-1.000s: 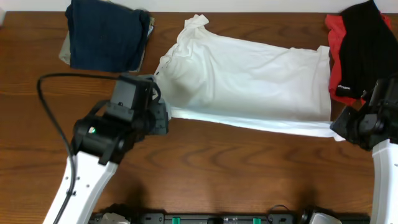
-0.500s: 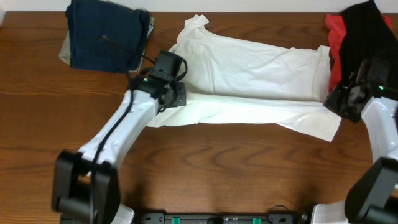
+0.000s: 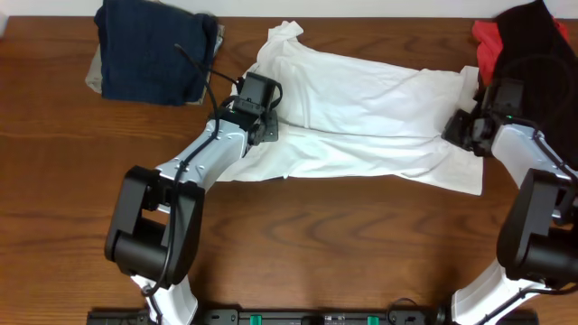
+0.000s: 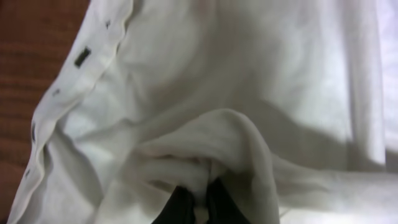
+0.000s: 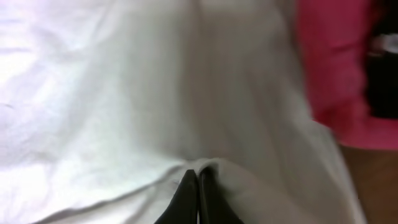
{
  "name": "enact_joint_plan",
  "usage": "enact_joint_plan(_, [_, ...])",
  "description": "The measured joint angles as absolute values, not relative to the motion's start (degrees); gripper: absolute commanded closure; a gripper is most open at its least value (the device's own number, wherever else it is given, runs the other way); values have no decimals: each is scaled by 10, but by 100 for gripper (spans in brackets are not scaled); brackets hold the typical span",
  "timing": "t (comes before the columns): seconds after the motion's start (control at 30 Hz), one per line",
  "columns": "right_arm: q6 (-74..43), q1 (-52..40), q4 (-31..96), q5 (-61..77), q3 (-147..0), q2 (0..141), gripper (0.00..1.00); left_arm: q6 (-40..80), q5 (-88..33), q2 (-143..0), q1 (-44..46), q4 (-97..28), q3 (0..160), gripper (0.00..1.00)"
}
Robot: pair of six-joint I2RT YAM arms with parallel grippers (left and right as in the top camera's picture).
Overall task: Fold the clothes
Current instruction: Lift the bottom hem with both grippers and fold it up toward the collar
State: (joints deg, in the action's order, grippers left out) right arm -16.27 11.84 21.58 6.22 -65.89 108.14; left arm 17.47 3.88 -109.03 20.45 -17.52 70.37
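White T-shirt (image 3: 361,90) lies on the surface (image 3: 316,244), left pincer (image 4: 198,200) and right pincer (image 5: 198,186) each clenched on its cloth, apparently to fold it over.

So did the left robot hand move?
Yes. The left gripper went farther back, toward the navy garment, taking the white T-shirt hem along.

right wrist view blurry; red cloth (image 5: 339,81) up-right of right gripper (image 5: 198,185) is a smear; left gripper (image 4: 200,199) tips buried in shirt (image 4: 249,93) fold
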Motion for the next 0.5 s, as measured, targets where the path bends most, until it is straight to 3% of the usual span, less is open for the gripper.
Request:
enact_joint_plan(0.33, [-162,113,162,59,-659,1084,99,162,45,-1094,204,-149,704,93])
enact_joint_plan(0.37, [-162,114,161,59,-659,1084,98,162,45,-1094,204,-149,704,85])
enact_joint_plan(0.4, [-162,116,161,58,-659,1084,83,161,46,-1094,204,-149,704,57])
enact_joint_plan(0.43, [-164,117,161,58,-659,1084,60,157,46,-1094,204,-148,704,32])
enact_joint_plan(0.5, [-161,120,160,58,-659,1084,9,153,48,-1094,204,-146,704,2])
